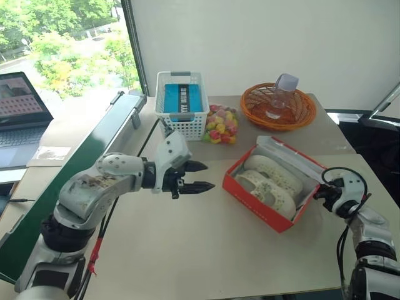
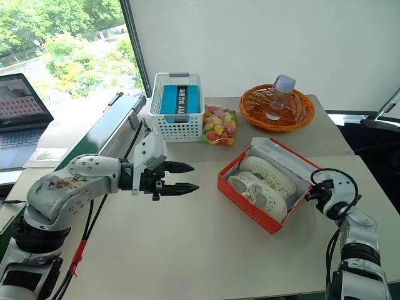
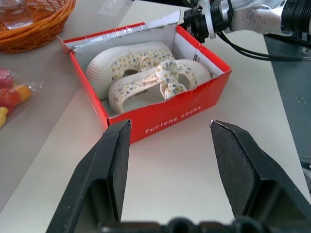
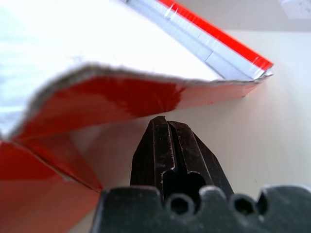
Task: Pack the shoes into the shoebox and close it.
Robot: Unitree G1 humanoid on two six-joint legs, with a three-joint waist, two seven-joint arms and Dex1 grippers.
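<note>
both shoes [image 1: 270, 182] lie inside the shoebox [image 1: 257, 204] mid-table; lid open. packing done, closing in hand. right gripper [image 4: 167, 127], clenched empty, sits under the lid flap [image 4: 121, 92]; next likely lift it over. left gripper [image 1: 199, 176] released, apart.

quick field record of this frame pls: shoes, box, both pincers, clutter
shoes: both shoes lie side by side inside the box
shoebox: red shoebox open, lid folded back on the far right side
left pincer: left pincer open, empty, above the table left of the box
right pincer: right pincer shut, tips under the lid's edge
clutter: white basket, candy bag, orange basket with bottle
</note>
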